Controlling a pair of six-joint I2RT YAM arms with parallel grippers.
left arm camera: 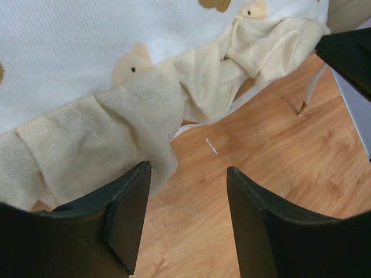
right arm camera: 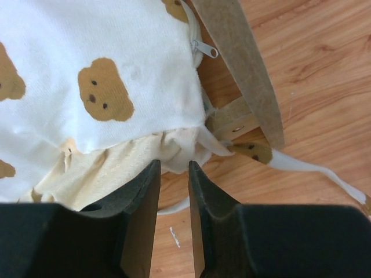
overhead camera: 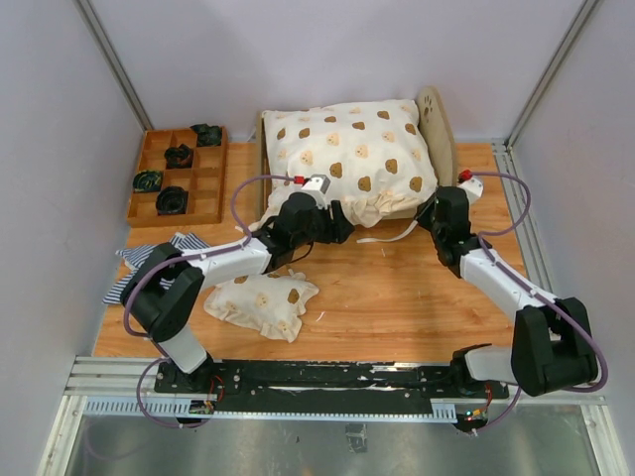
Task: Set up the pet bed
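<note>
Looking at the bed at the back of the desk, right of center. Can only make out the headboard on its right end and a sliver of frame on the left. Buried otherwise under a bear-print quilt. Spotted a zipper on the quilt in the right wrist view, too small to read any brand. Found the striped mattress at the left edge, half hidden under the left arm, well apart from the bed. Also 1 small bear-print pillow near the front. Got the left hand spread wide at the quilt's ruffle, gripping nothing. Caught the right hand narrow, with just a slit of desk between the fingers and the tips right at the ruffle by the bed's corner. Can't tell if touching. Noticed a tray back left holding 4 dark things, too blurry to name.
</note>
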